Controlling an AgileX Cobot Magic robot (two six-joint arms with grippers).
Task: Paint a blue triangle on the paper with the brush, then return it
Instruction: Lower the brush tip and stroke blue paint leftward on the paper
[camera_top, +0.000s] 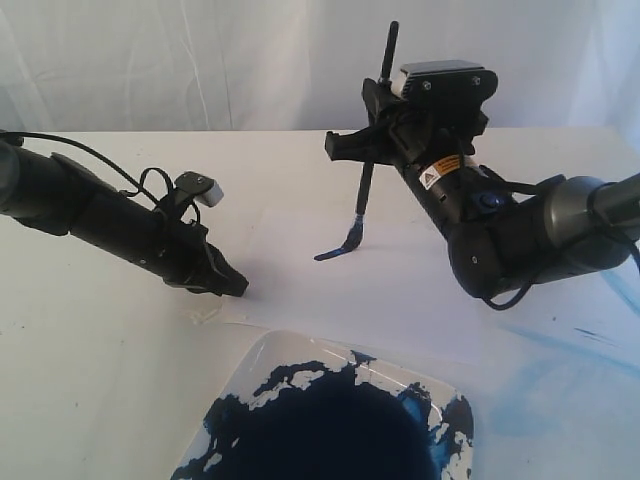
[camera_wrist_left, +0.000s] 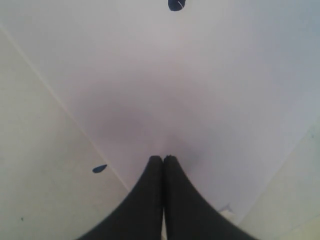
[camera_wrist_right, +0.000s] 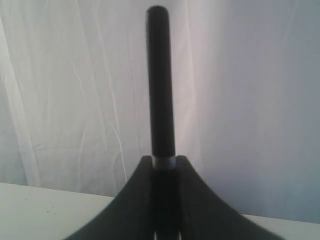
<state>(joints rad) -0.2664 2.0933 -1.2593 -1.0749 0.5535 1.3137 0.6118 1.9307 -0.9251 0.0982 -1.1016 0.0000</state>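
My right gripper (camera_top: 352, 142) (camera_wrist_right: 164, 162) is shut on the brush (camera_top: 366, 185) (camera_wrist_right: 160, 80) and holds it nearly upright. The blue-stained bristle tip (camera_top: 350, 238) touches the paper (camera_top: 330, 290) (camera_wrist_left: 200, 75) at the end of a short blue stroke (camera_top: 330, 254). No blue triangle outline shows on the sheet. My left gripper (camera_top: 238, 287) (camera_wrist_left: 163, 158) is shut with nothing between its fingers, its tips down on the paper near the sheet's front-left corner. A dark blue spot (camera_wrist_left: 176, 4) lies at the far edge of the left wrist view.
A glossy white square tray (camera_top: 268, 347) smeared with dark blue paint sits at the front, close below the left gripper. Pale-blue smears (camera_top: 560, 350) mark the table on the right. A small blue drop (camera_wrist_left: 99, 168) lies on the table beside the paper. White cloth hangs behind.
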